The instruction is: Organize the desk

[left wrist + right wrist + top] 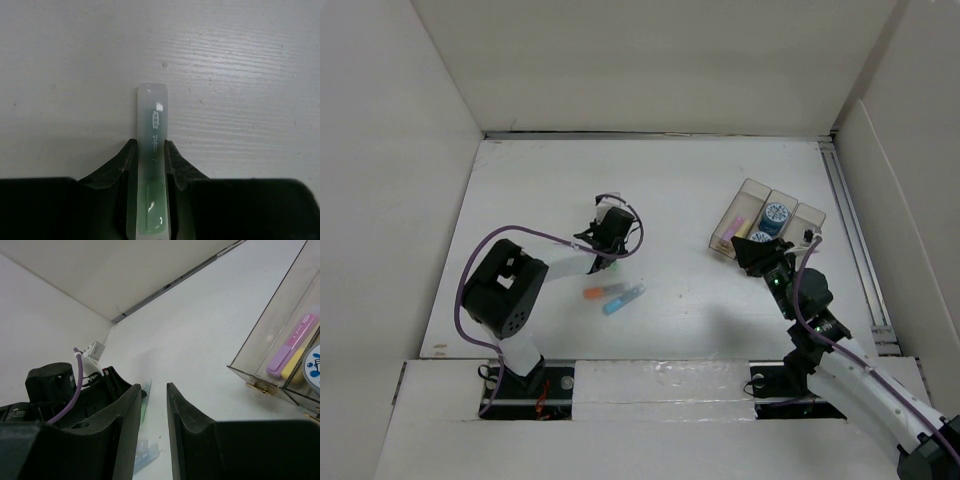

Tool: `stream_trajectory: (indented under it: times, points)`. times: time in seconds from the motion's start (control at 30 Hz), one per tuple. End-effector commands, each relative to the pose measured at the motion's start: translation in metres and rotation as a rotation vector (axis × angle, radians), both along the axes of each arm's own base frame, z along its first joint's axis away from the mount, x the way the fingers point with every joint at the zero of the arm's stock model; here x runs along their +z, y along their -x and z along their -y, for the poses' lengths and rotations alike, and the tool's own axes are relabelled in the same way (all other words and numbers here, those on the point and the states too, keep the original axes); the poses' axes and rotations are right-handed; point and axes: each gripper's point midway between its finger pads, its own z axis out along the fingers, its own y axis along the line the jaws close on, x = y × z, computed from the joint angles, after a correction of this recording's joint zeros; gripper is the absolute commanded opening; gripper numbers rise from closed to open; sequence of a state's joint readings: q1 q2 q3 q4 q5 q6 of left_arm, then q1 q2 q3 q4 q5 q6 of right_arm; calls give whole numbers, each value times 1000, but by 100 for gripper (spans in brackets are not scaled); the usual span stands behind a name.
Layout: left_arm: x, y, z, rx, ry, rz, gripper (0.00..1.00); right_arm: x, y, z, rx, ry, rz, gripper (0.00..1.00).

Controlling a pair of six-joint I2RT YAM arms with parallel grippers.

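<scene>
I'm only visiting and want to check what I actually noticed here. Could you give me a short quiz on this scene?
1. True or false: the left gripper grips a green pen.
2. How many pens lie loose on the desk? A one, B two, C four.
3. Fill in: the right gripper, open and empty, is beside the clear ____.
Key: 1 true; 2 B, the orange pen and blue pen; 3 tray.

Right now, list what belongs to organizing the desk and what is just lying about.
For the job: green marker, shut in the left gripper; orange marker and blue marker loose on the desk; tray.
Lying about: pink marker and blue roll already in the tray; metal rail; wall panels.
</scene>
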State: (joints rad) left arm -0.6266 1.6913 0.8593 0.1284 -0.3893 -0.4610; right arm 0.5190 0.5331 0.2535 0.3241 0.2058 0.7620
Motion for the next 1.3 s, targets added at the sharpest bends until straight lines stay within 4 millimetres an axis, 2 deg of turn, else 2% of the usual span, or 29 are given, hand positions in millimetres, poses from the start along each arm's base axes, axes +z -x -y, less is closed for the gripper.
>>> stream_trajectory:
  times: [0.0,0.13,0.23,0.33,0.37,0.4,0.47,0.5,0.57,0.6,0.7,0.73,0.77,0.8,0.87,0.9,0.97,1.0,1.2,1.27]
  points:
    - [23,-15,-5,57,-18,59,0,35,1,-6,29,-36,95,33]
    - [50,-29,13,32,62,110,0,34,0,-8,32,-30,89,33]
    - [70,-34,44,-55,195,132,0,33,-1,-6,21,-30,86,33]
    - [89,-29,92,-215,387,134,0,36,1,-5,22,-30,96,33]
    - [94,-25,106,-271,441,124,0,36,1,-5,21,-31,96,23]
    - [101,-23,127,-326,495,122,0,36,1,-3,13,-33,98,17]
    - [108,-14,155,-399,527,116,0,38,3,-1,10,-37,105,9]
    - [117,-18,171,-423,537,132,0,39,4,0,8,-36,108,9]
    - [124,-11,196,-472,542,135,0,41,5,3,-4,-41,117,9]
    - [132,-16,214,-496,527,145,0,39,5,3,-9,-39,115,10]
    - [132,-20,215,-463,487,146,0,42,5,2,0,-35,118,16]
    - [130,-32,199,-375,422,179,0,41,4,2,-5,-32,109,20]
    - [131,-32,198,-375,424,182,0,40,4,2,-5,-31,106,21]
    - [123,-31,189,-344,385,166,0,40,3,2,-6,-28,104,22]
    - [118,-35,167,-254,323,177,10,41,4,0,7,-26,107,26]
    - [103,-30,154,-219,282,152,25,40,4,-1,12,-24,105,27]
    - [98,-30,134,-130,251,166,40,40,4,-2,18,-28,103,29]
    - [87,-25,125,-108,231,150,51,40,3,-3,19,-29,102,29]
    - [55,-16,103,-14,183,103,52,36,1,-7,34,-17,90,31]
    - [56,-16,93,32,171,120,51,36,0,-7,31,-13,88,31]
